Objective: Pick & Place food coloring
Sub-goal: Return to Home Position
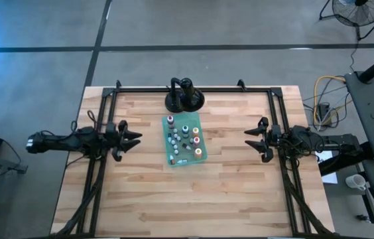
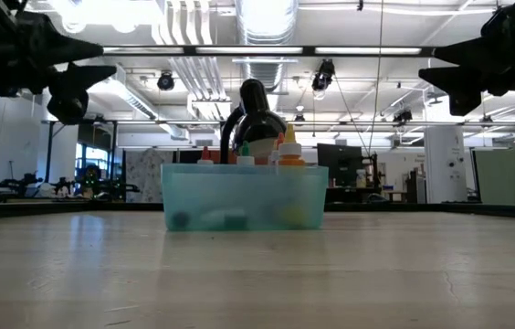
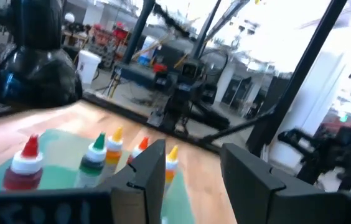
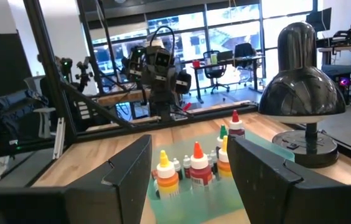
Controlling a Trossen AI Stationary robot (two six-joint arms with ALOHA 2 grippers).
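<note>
Found the food coloring bottles (image 1: 184, 138) gathered inside the teal-green tray (image 1: 193, 118), most of them upright. Placed that tray at the middle of the wooden surface (image 1: 140, 199), a little toward the far edge. Noted red, green, yellow and orange tips among the bottles in both wrist views. In the low view, made out blurred bottle bodies through the tray's translucent wall (image 2: 244, 196) and saw several tips rising past its rim.

Saw a black round-based lamp (image 1: 185, 98) just beyond the tray on the far side; could not tell whether base and tray touched.

Located the left gripper (image 1: 136, 139) to the left of the tray, well apart from it and up off the surface, pointed toward the tray. Found its jaws released, with a clear gap between them and nothing held.

Located the right gripper (image 1: 248, 138) to the right of the tray, also well apart and up off the surface, facing the left gripper across the tray. Found its jaws released too, spread and empty.

Saw both grippers at about the same depth on the surface, with the tray between them.
</note>
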